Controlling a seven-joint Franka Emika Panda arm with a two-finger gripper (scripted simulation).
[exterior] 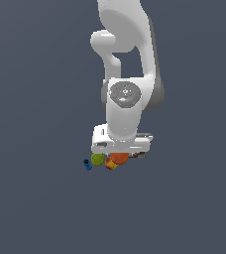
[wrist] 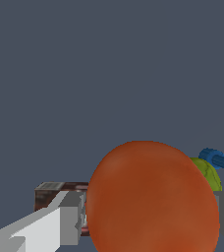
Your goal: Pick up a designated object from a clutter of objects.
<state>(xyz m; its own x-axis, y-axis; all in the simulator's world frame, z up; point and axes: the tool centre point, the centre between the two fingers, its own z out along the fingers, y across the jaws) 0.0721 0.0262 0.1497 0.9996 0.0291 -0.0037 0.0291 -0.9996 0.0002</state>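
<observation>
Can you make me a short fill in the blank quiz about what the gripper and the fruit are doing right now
1. The fruit between the gripper fingers is the ____.
2. Beside the orange, the pear is colored ____.
3. In the wrist view, behind one finger sits a dark red-brown ____.

Missing words: orange; green; box

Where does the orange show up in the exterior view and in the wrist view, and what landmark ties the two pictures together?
Exterior view: the orange peeks out just under the white gripper, low in the centre, only its top hidden by it.
Wrist view: the orange fills the lower middle, between the two grey fingers.
Shared landmark: the green pear, right beside the orange in both.
</observation>
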